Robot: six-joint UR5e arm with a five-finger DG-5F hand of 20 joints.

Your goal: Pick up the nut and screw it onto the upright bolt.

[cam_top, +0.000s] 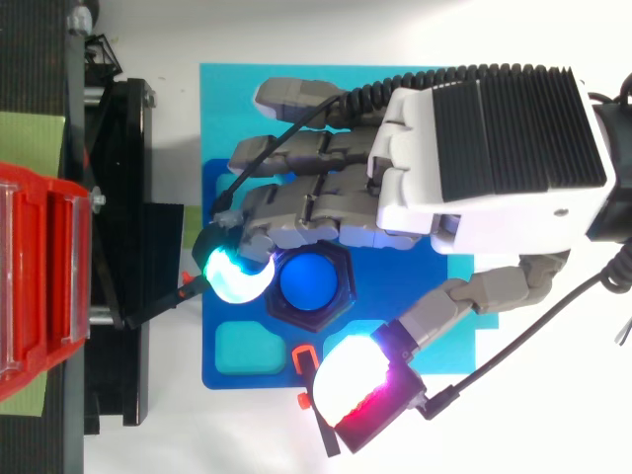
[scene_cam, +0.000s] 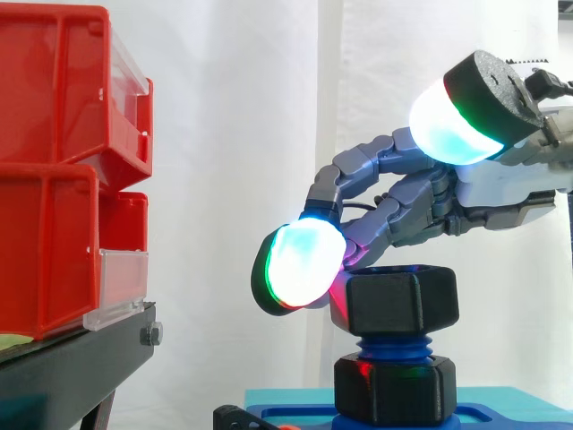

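Note:
A black hex nut (scene_cam: 403, 305) sits on top of the upright blue bolt (scene_cam: 392, 345), whose round top (cam_top: 311, 281) shows through the nut's hole from above. A second black nut (scene_cam: 394, 387) sits at the bolt's foot on the blue base (cam_top: 229, 370). My hand (cam_top: 474, 148) hovers over the bolt from the right. One bent finger's glowing fingertip (scene_cam: 300, 264) touches the top nut's upper left edge. The thumb's pad (scene_cam: 452, 125) is lifted well clear of the nut, so nothing is pinched.
Red bins (scene_cam: 54, 179) are stacked on a black stand (scene_cam: 72, 367) at the left, a short gap from the fingertip. The blue base lies on a cyan plate (cam_top: 227, 109). A white curtain hangs behind.

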